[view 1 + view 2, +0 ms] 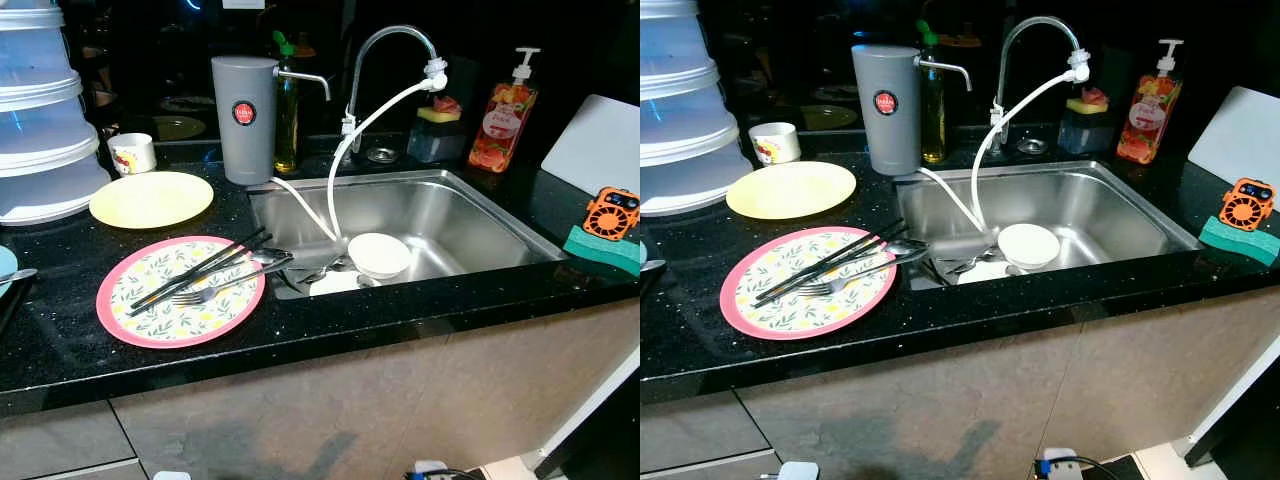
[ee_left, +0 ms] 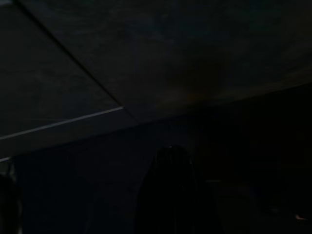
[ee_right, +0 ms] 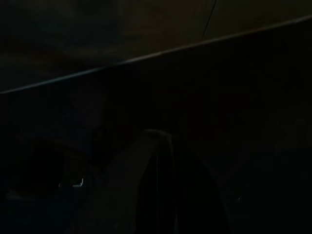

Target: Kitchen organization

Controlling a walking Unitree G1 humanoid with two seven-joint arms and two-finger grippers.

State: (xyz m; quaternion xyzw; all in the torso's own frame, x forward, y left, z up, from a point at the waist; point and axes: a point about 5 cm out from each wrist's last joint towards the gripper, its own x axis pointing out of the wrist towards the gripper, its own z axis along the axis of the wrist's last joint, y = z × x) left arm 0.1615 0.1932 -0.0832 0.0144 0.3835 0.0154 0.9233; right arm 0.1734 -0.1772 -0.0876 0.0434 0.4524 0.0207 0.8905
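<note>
Round floral plate point(image 1: 180, 291), steel cutlery point(image 1: 215, 268)

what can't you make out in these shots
- Both wrist views: too dark to tell whether either gripper is open or shut.
- Cutlery in the sink: partly hidden under the white bowl.
- Stacked containers: cut off by the head views' left edge.
- Soap bottle label: too small.

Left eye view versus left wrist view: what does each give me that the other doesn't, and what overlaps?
Left eye view gives: a patterned pink-rimmed plate carrying black chopsticks and a fork, a yellow plate, and a white bowl in the steel sink. Left wrist view gives: near darkness, pale seam lines and the left hand's dim outline. Shared: nothing I can match; the wrist picture is too dark to tell.
</note>
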